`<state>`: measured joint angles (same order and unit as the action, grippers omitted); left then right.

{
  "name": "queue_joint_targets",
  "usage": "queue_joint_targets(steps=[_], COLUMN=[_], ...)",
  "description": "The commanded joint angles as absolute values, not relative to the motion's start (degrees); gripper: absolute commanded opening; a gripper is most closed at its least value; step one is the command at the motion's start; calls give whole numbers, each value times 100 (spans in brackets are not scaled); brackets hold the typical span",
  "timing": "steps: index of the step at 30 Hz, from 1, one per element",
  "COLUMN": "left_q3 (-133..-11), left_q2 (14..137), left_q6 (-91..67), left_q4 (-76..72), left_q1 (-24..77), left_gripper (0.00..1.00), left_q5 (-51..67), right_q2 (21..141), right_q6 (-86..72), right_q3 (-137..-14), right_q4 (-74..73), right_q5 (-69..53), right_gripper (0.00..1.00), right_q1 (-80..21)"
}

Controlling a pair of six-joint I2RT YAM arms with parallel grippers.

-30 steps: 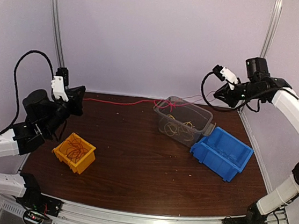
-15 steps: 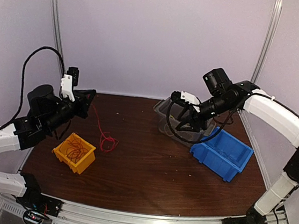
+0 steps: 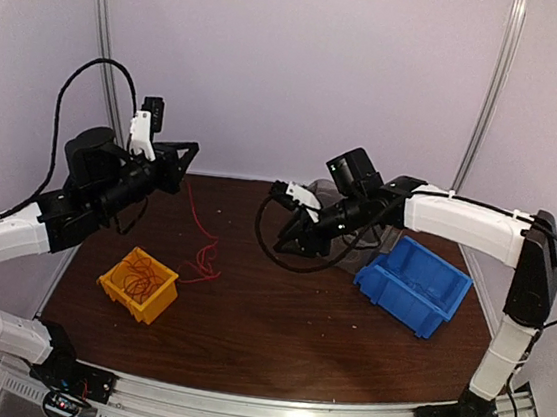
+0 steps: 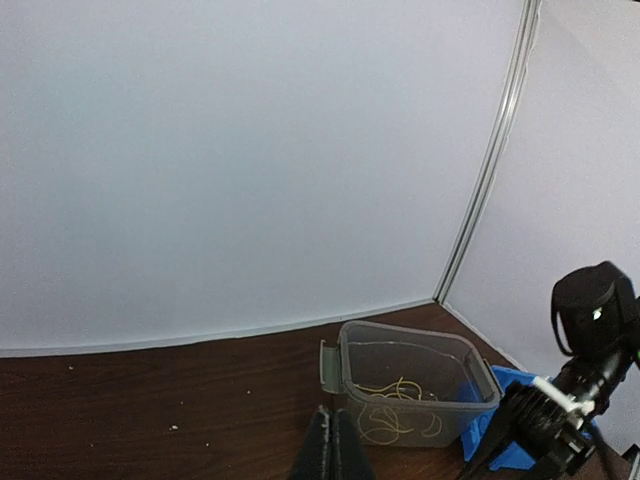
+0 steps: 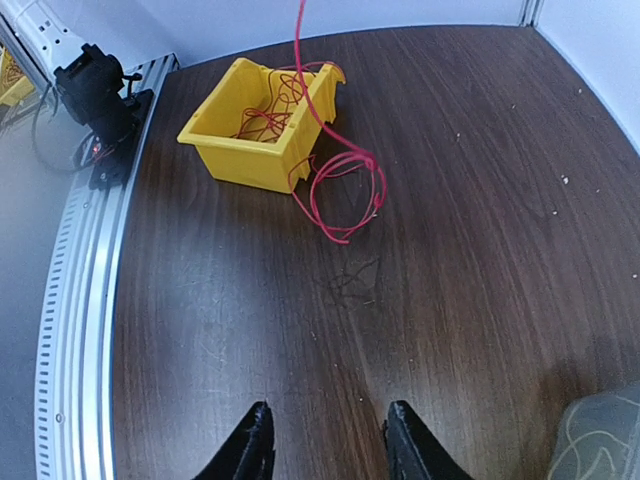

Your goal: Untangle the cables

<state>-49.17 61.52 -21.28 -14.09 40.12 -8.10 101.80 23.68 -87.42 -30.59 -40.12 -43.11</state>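
Observation:
A thin red cable (image 3: 196,221) hangs from my left gripper (image 3: 186,154), which is raised over the table's left rear with its jaws pressed together on the cable's upper end. The cable's lower part lies looped on the table (image 3: 204,261), next to a yellow bin (image 3: 137,283) holding more tangled red cables. In the right wrist view the loop (image 5: 345,185) lies ahead beside that bin (image 5: 262,125). My right gripper (image 5: 330,452) is open and empty, low over the table's middle (image 3: 285,239). Yellow cables (image 4: 400,400) lie in a clear container (image 4: 352,372).
A blue bin (image 3: 416,283) sits at the right, beside the clear container, which my right arm (image 3: 439,215) mostly hides in the top view. The metal rail (image 5: 75,300) runs along the table's near edge. White walls close in the back and sides.
My right gripper has let go of the red cable and swung down-left to the table's middle. The cable, once stretched between both grippers, now hangs slack from the left gripper.

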Motion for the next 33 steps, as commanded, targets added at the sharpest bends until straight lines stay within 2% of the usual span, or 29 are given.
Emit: queue_joint_targets(steps=[1, 5, 13, 19, 23, 27, 33], left_q3=[-5358, -5501, -5640, -5695, -5774, -5775, -5695], left_q2=[6211, 6102, 5959, 5920, 5867, 5798, 5685], left_q6=[-1933, -2029, -2115, -2151, -2147, -2167, -2254], left_q4=[-1582, -1483, -1437, -1418, -1294, -1269, -1327], left_q1=[3981, 3981, 3981, 3981, 3977, 3981, 3988], left_gripper=[0, 0, 0, 0, 0, 0, 0], left_q5=[-717, -566, -609, -535, -580, -594, -722], right_q2=[10743, 11006, 11675, 12005, 12267, 12105, 12017], right_q6=[1766, 1531, 1284, 1041, 992, 617, 242], right_q3=[-8853, -8944, -9611, -9697, -9999, -9601, -9381], right_q4=[-2346, -1953, -1772, -1084, -1240, -729, -357], right_q5=[-4243, -4405, -4605, -4566, -5266, -6061, -5603], right_gripper=[41, 49, 54, 57, 58, 64, 66], right_q1=[-4408, -4462, -4605, -4610, -4610, -4629, -4953])
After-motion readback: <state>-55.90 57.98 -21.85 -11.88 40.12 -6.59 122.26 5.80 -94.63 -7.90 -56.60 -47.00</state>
